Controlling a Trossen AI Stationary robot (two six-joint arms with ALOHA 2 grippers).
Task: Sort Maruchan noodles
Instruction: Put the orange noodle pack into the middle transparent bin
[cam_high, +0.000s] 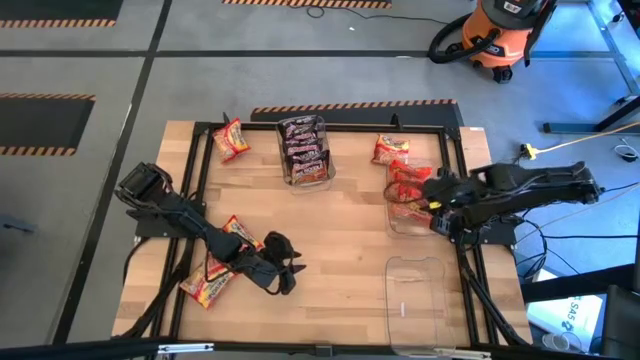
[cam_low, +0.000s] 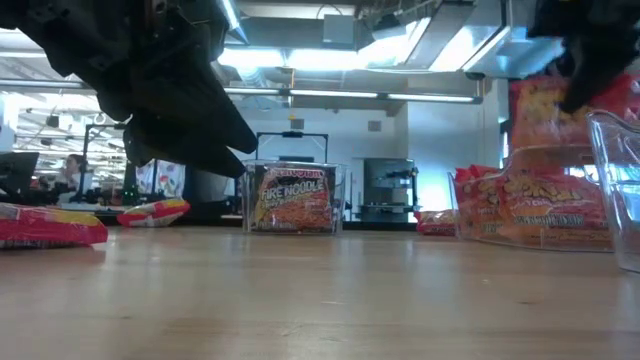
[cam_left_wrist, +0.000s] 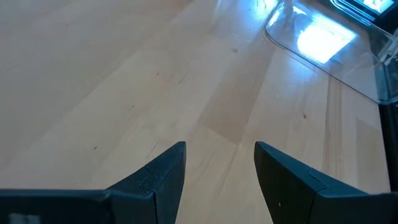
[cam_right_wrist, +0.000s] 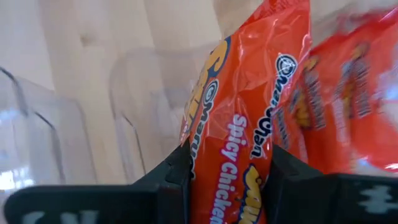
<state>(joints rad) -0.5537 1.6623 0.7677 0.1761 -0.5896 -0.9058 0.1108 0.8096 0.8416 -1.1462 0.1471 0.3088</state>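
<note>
The right gripper (cam_right_wrist: 227, 180) holds a red-orange noodle packet (cam_right_wrist: 249, 124) between its jaws, above the clear bin (cam_high: 410, 215) of matching packets at the desk's right edge. Step in hand: depositing. Next, judged: lower, then release. The label reads "Maruchan" and "Spicy Chicken". The left gripper (cam_left_wrist: 217, 180) hovers with jaws wide and empty over bare desk (cam_left_wrist: 124, 74). A far bin's packet (cam_low: 293, 198) reads "FIRE NOODLE".

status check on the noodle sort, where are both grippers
Right gripper shut on a red Spicy Chicken packet, above the right-side bin of red packets. Left gripper open, empty, over bare table. Nothing in the way.
</note>
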